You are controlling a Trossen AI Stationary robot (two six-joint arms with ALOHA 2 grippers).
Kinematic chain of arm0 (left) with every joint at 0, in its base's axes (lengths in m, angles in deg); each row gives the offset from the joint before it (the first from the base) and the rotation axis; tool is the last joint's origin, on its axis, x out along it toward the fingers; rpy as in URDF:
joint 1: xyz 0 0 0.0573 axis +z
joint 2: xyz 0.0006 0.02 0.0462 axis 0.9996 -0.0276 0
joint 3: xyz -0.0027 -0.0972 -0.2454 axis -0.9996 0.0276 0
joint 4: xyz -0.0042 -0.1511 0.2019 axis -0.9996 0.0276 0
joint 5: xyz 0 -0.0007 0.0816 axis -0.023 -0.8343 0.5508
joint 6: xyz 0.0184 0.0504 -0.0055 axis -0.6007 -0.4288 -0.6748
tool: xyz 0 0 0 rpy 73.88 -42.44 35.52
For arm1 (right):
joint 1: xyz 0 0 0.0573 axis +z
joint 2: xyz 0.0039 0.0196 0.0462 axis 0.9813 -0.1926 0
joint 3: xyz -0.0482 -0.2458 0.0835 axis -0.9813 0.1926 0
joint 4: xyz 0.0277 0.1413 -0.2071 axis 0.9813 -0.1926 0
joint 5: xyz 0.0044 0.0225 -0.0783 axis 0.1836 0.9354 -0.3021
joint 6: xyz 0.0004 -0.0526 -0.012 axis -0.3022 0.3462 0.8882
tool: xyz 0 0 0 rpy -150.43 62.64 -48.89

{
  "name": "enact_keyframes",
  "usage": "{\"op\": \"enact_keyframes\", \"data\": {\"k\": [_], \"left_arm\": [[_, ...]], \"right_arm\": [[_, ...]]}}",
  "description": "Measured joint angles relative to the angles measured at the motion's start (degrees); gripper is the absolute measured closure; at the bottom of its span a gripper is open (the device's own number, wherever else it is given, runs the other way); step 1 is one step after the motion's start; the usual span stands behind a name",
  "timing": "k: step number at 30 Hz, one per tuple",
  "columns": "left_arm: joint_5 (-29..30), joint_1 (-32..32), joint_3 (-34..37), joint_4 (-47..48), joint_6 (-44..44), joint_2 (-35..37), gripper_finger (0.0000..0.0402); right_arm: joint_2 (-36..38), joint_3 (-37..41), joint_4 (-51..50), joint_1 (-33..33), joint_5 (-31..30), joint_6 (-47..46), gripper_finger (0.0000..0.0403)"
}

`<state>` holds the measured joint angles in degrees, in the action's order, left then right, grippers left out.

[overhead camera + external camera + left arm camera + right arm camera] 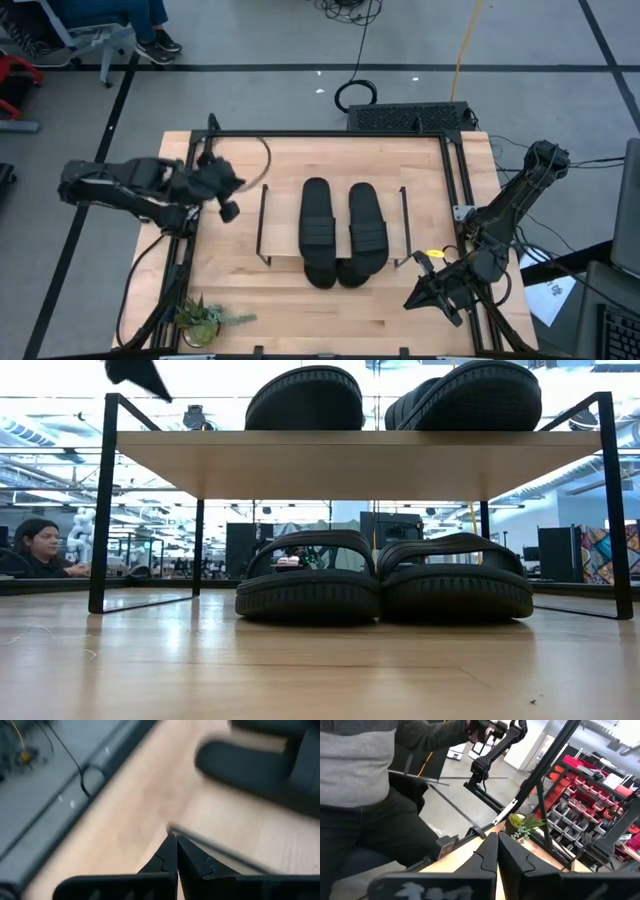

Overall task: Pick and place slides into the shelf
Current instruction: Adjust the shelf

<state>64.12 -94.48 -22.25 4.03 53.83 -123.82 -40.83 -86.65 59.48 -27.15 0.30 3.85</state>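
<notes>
- Since all four slides already sit in the shelf, no slide lies loose on the bench; two slides rest on the top plank with long axes running near to far, to the right of the left gripper, which is farther away than the right gripper.
- Both grippers are pressed together and empty.
- The low view shows the lower pair beneath the plank.

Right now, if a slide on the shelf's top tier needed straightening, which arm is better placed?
Left. The left gripper, shut, hangs beside the shelf at its left side, and its camera faces the slides. The right gripper, shut, sits by the near edge of the table, pointing toward the plant.
</notes>
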Motion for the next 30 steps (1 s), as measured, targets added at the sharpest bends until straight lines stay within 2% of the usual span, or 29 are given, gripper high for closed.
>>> {"op": "enact_keyframes", "data": {"k": [3, 9, 16, 19, 24, 30], "left_arm": [[-0.86, -2.61, 5.47, 1.39, 5.17, 1.66, 0.0402], [-1.37, -9.21, 12.02, 6.06, 19.64, 1.53, 0.0402], [-8.95, -18.12, 19.22, 3.93, 32.41, -1.05, 0.0401], [-9.21, -20.61, 21.56, -0.41, 34.42, -3.28, 0.0401], [-9.16, -20.76, 23.34, -8.95, 34.60, -9.46, 0.0401], [-7.66, -23.48, 23.36, -10.98, 40.16, -16.65, 0.0401]], "right_arm": [[0.00, 0.00, 0.50, -0.38, -0.04, 0.23, 0.0403], [0.02, 0.00, 0.56, -0.85, -0.12, 0.08, 0.0403], [0.02, 0.00, 0.27, -0.81, -0.12, 0.05, 0.0403], [0.02, 0.00, 0.22, -0.81, -0.11, 0.05, 0.0403], [0.02, 0.00, 0.63, -0.81, -0.11, 0.12, 0.0403], [0.02, 0.00, 0.75, -0.81, -0.11, 0.06, 0.0403]]}}
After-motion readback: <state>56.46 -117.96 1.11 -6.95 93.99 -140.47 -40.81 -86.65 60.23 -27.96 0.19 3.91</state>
